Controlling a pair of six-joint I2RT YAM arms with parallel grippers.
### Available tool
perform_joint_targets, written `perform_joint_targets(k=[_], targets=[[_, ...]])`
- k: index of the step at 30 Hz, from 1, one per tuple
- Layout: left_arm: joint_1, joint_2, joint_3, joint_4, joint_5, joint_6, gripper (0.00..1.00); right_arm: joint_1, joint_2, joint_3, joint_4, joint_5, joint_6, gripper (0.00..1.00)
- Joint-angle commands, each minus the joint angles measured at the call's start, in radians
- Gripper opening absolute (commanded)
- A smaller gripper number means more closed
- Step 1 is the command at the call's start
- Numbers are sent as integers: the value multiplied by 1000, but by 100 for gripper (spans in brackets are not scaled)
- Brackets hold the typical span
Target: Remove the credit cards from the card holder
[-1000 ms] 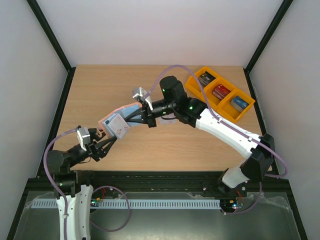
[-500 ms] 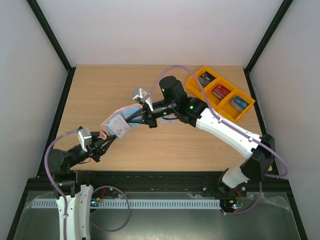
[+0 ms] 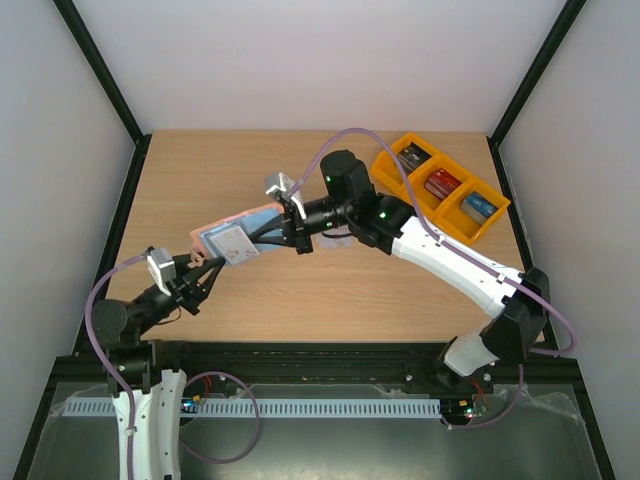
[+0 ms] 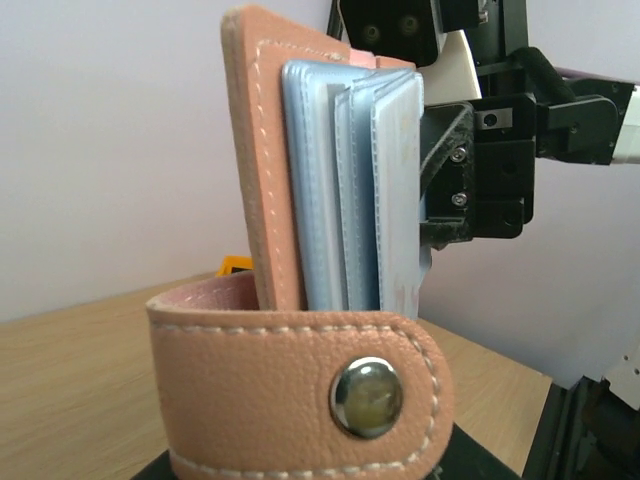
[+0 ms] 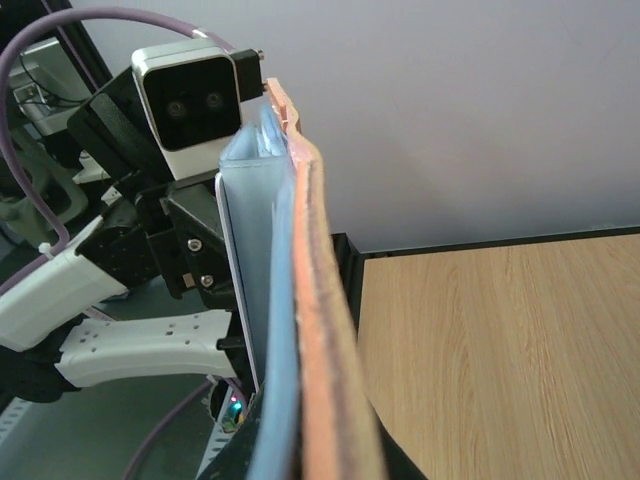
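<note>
Pinkish leather outside, pale blue pockets inside: the holder (image 3: 245, 220) hangs open in the air above the table (image 3: 330, 300), with one of my grippers at each end. My right gripper (image 3: 291, 231) is clamped shut on the holder's right end. My left gripper (image 3: 204, 267) sits at the holder's other end, just below its lower corner. There a whitish card (image 3: 233, 246) with faint red marks shows its face.

In the left wrist view the snap strap (image 4: 300, 395) curls across the foot of the holder. My left fingers are out of sight there, and though they stand part open, I cannot tell whether they pinch anything.

I judge this to be the step of catching the next card, as one card already lies on the table under my right arm. Next, the left needs a firm pinch on the card's free edge alone, not on strap or pocket. Then it should pull straight out along the pocket while the right holds steady.
</note>
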Motion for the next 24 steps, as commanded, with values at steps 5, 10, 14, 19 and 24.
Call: perform_joint_targets(k=[5, 10, 14, 19, 24], targets=[[0, -12, -14, 51, -44, -48, 36, 27, 17, -4, 108, -29, 59, 2], [-1, -19, -24, 57, -35, -68, 46, 37, 36, 7, 113, 42, 85, 2], [0, -24, -29, 51, -39, -68, 47, 38, 38, 7, 138, 43, 109, 2], [-1, -27, -32, 51, -42, -64, 43, 48, 45, 5, 135, 13, 99, 2], [0, -25, -37, 67, -36, -75, 43, 69, 63, 24, 83, 6, 53, 2]])
